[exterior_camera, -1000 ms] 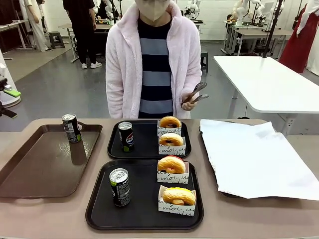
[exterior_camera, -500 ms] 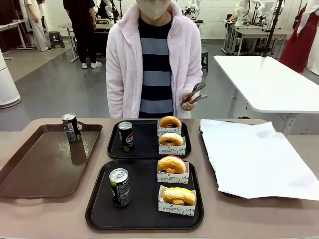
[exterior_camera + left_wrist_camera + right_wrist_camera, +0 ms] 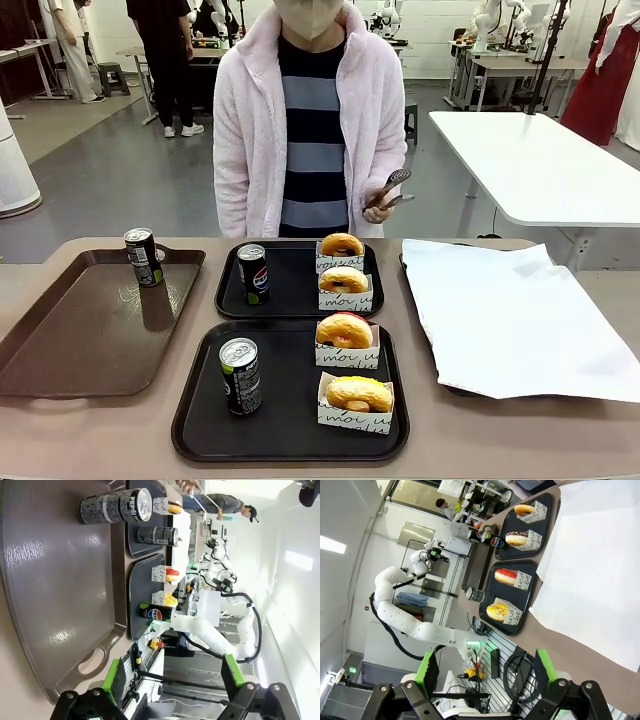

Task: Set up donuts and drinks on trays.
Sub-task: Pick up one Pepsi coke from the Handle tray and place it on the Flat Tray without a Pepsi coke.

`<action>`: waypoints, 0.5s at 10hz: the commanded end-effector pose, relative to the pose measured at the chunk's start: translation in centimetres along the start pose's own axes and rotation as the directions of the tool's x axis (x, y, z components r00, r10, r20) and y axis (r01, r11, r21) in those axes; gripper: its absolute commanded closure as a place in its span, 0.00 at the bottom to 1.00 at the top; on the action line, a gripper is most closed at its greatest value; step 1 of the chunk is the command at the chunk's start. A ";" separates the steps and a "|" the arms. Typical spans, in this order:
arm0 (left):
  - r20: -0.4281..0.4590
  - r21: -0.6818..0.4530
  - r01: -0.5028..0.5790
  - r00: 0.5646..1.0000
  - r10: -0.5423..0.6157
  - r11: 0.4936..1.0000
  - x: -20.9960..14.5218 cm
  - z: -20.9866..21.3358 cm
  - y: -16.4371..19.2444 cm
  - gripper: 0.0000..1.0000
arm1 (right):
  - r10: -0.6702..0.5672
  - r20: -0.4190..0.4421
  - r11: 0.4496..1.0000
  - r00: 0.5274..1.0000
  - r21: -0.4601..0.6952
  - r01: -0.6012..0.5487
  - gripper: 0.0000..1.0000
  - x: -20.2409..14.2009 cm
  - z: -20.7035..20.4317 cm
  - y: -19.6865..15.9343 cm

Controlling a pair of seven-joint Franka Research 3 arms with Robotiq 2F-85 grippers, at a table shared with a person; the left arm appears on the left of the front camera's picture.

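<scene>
Two black trays lie mid-table. The near tray [image 3: 290, 405] carries a dark can [image 3: 241, 375] and two donuts [image 3: 359, 392] in white paper holders. On the far tray [image 3: 295, 292] stand a Pepsi-logo can [image 3: 253, 273] and two more donuts [image 3: 343, 279]. A third can [image 3: 143, 256] stands on the brown tray [image 3: 90, 330]. My left gripper [image 3: 172, 682] is open and holds nothing, off the brown tray's [image 3: 55, 580] end. Open and bare as well, my right gripper [image 3: 485, 680] hangs off the table's side, beyond the white paper [image 3: 590, 570] and the trays [image 3: 512, 592].
A person in a pink fleece stands at the far side, holding tongs [image 3: 392, 188] at waist height. A white-paper-lined tray [image 3: 510, 320] covers the table's right part. The brown tray takes up the left part. The other arm [image 3: 215, 627] shows far off in each wrist view.
A bit of the left arm with green parts at the front view's left edge has gone out of view. Trays, cans and donuts have not moved.
</scene>
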State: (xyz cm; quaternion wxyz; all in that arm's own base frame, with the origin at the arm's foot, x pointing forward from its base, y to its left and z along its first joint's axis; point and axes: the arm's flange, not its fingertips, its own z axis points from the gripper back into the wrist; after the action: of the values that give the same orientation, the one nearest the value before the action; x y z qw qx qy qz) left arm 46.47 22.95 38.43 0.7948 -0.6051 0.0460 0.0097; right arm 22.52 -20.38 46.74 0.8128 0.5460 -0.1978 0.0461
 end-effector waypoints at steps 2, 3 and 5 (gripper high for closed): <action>0.000 0.000 0.000 1.000 0.000 1.000 0.0 0.0 0.0 0.00 | 0.018 0.019 1.000 1.000 0.025 -0.018 0.00 0.3 0.1 0.0; 0.000 0.000 0.000 1.000 0.000 1.000 0.0 0.0 0.0 0.00 | 0.018 0.019 1.000 1.000 0.025 -0.018 0.00 0.3 0.1 0.0; 0.000 0.000 0.000 1.000 0.000 1.000 0.0 0.0 0.0 0.00 | 0.018 0.019 1.000 1.000 0.025 -0.018 0.00 0.3 0.1 0.0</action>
State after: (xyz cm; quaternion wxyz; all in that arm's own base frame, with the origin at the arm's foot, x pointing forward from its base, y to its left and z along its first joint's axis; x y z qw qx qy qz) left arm 46.90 23.04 38.00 0.7955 -0.6040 0.0485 0.0099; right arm 22.52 -20.38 46.74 0.8128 0.5460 -0.1978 0.0462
